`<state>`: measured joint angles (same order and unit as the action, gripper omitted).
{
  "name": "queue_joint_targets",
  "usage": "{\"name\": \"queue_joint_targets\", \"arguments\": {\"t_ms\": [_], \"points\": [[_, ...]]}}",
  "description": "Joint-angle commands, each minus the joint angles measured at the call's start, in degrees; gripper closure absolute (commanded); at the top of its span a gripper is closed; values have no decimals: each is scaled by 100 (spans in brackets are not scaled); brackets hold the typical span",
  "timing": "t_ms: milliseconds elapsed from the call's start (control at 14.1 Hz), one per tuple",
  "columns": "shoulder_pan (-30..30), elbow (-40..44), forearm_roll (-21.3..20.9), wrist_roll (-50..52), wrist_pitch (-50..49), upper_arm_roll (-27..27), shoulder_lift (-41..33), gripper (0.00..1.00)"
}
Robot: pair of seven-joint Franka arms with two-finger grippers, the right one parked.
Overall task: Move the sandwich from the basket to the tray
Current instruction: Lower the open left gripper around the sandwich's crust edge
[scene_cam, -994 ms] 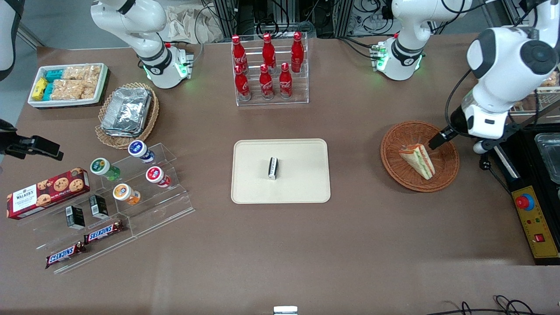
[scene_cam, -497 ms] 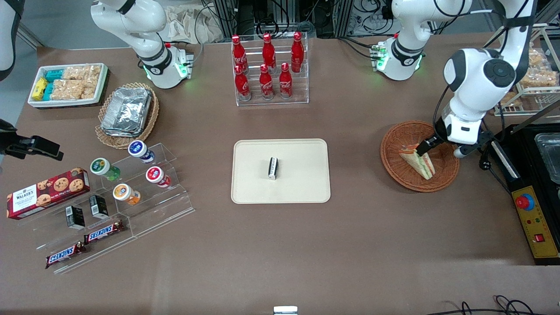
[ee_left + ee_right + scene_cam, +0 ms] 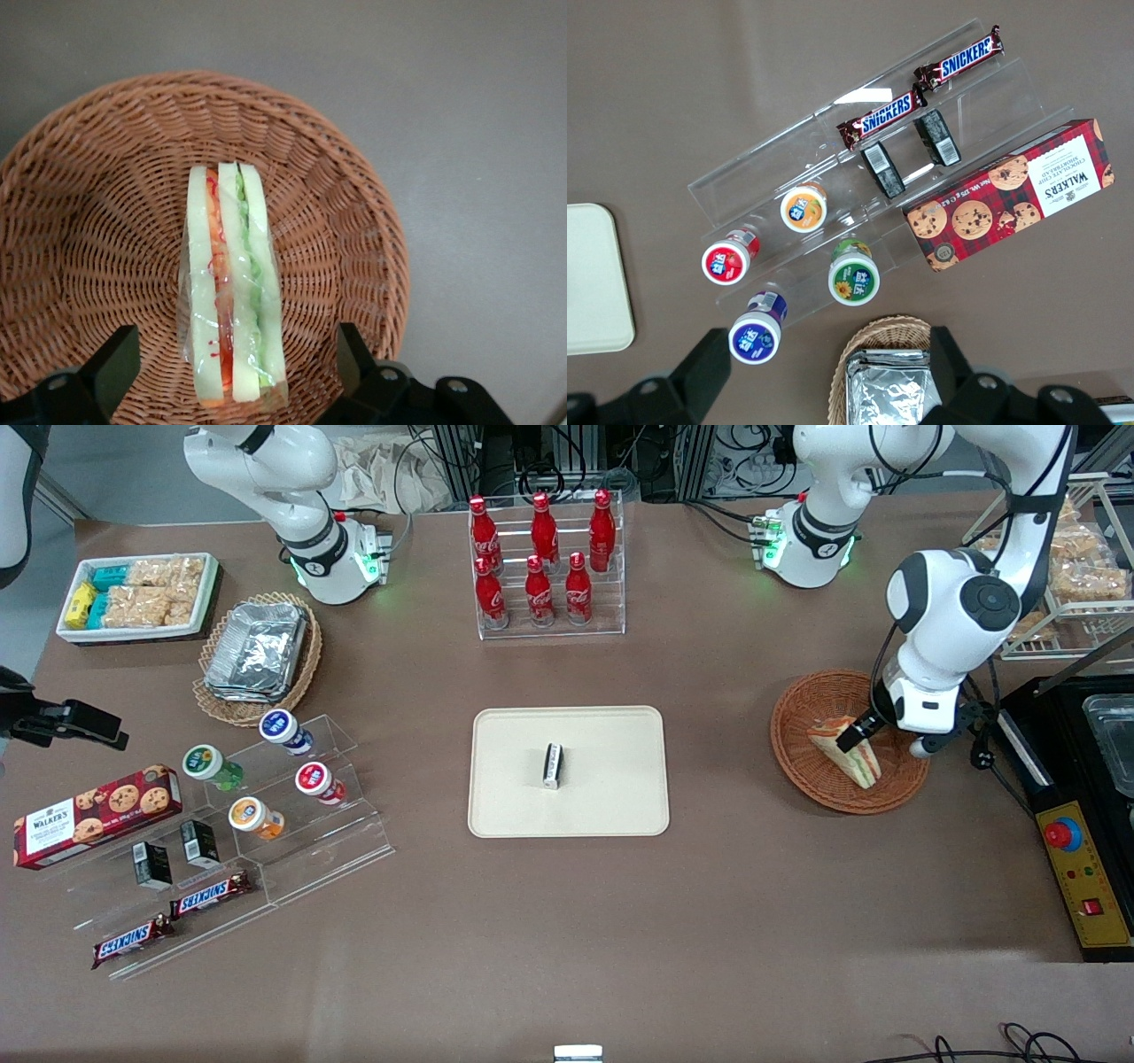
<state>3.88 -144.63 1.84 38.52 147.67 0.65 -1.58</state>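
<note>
Front view: over the last second the left arm has dropped almost straight down, its tool still over the sandwich in the basket. This looks like the last of the approach; the grasp is not made, and the tray holds only a small dark packet. The forearm slopes down toward the basket, wrist bent low.

Left wrist view: the tool is spread wide, one fingertip on each side of the sandwich, neither touching it. The wedge lies cut edge up, mid-basket.
</note>
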Motion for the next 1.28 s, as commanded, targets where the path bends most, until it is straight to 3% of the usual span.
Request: {"name": "queue_joint_targets", "arguments": {"t_ms": [0, 568, 639, 781, 852, 923, 1206], "points": [[-10, -197, -26, 174, 200, -13, 52, 1], [-10, -276, 97, 174, 815, -4, 554, 2], [-10, -294, 97, 174, 877, -4, 589, 10], [-10, -285, 97, 174, 895, -12, 624, 62], [-10, -285, 106, 174, 904, -4, 624, 83], [-10, -285, 106, 174, 904, -12, 624, 92], [-10, -268, 106, 174, 895, -4, 607, 99]]}}
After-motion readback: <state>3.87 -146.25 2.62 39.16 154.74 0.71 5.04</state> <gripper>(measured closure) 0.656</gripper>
